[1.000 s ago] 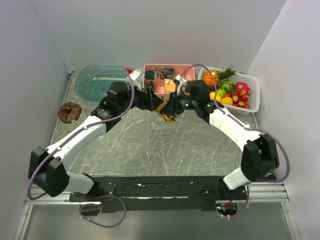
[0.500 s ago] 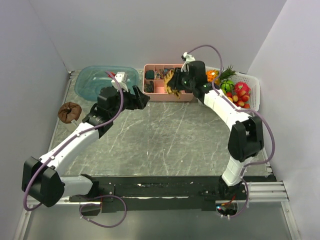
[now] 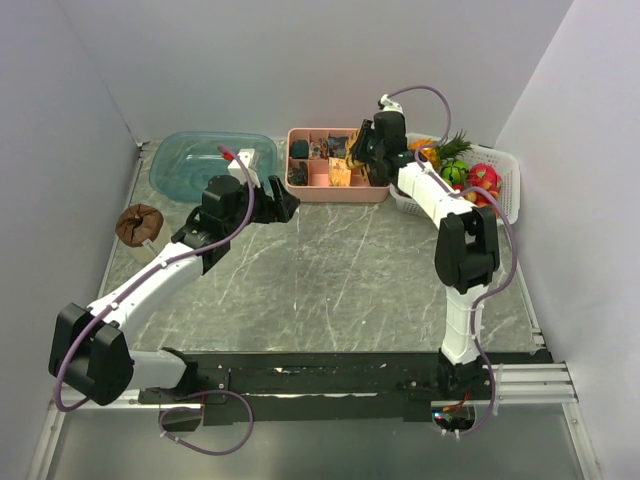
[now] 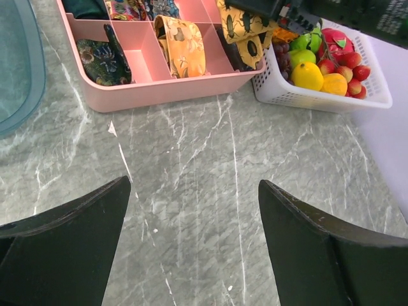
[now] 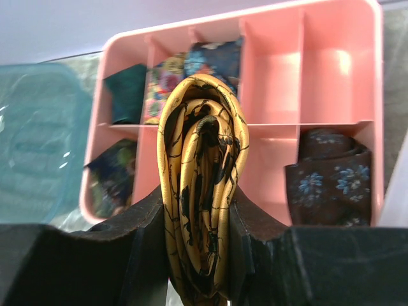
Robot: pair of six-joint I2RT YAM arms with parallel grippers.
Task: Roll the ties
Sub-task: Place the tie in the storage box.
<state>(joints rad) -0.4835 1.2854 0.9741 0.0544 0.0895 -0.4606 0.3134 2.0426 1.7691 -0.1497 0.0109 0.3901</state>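
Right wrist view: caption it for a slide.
The right gripper holds the rolled yellow tie over the pink divided tray.

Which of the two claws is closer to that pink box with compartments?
The right. The right gripper hangs above the pink box, clamped on a rolled yellow tie. The left gripper is open over the table, short of the box's near wall.

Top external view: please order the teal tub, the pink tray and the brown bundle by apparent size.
1. teal tub, largest.
2. pink tray, only slightly smaller.
3. brown bundle, clearly smallest.
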